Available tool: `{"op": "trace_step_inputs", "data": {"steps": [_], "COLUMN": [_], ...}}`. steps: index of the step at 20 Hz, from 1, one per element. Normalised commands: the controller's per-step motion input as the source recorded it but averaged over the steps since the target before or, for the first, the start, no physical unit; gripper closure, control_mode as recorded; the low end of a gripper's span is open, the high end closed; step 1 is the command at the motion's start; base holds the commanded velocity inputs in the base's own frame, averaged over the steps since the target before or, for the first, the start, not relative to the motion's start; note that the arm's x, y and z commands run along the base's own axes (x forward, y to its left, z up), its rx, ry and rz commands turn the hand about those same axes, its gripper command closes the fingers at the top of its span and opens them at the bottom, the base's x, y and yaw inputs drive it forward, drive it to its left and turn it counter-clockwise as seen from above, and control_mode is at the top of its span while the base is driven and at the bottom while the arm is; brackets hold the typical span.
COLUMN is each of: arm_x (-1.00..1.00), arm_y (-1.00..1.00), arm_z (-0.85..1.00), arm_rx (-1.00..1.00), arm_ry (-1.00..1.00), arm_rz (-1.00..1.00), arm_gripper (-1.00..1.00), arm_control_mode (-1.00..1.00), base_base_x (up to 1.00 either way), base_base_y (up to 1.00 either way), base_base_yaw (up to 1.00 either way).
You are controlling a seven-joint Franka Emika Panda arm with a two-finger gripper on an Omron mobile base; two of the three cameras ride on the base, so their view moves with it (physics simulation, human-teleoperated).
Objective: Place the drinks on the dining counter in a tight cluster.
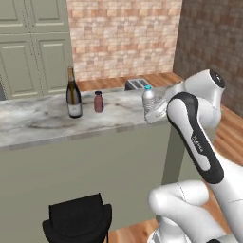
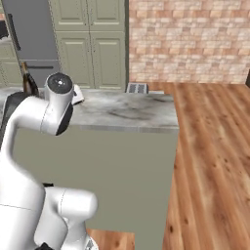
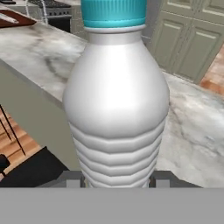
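Bottles x2 [image 1: 73, 95] [image 1: 98, 101] [image 1: 149, 98] on counter [image 1: 38, 121], x1 in gripper

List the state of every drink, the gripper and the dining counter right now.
wine bottle: upright on the counter, free.
maroon bottle: upright beside the wine bottle, free.
water bottle: upright, capped, clamped near its base.
gripper: shut on the water bottle.
dining counter: carries the wine and maroon bottles.
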Motion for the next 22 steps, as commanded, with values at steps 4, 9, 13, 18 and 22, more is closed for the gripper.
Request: {"op": "trace_step_inputs", "data": {"steps": [4,9,13,18,22], "arm_x": [0.51,0.22,0.21,0.33,0.19], "arm_y": [0.00,0.00,0.02,0.03,0.07], "arm_z": [0.00,0.00,-0.16,-0.25,-0.19], "arm_rx": [0.14,0.11,0.00,0.00,0.01], "arm_ry": [0.07,0.07,0.23,0.01,-0.01], "arm_rz": [0.12,0.10,0.06,0.05,0.06], "arm_gripper": [1.00,1.00,1.00,1.00,1.00], "arm_control_mode": [-1.00,-1.00,-1.00,-1.00,-1.00], "base_base_x": [0.00,0.00,0.00,0.00,0.00], "base_base_y": [0.00,0.00,0.00,0.00,0.00], "base_base_yaw": [0.00,0.00,0.00,0.00,0.00]}}
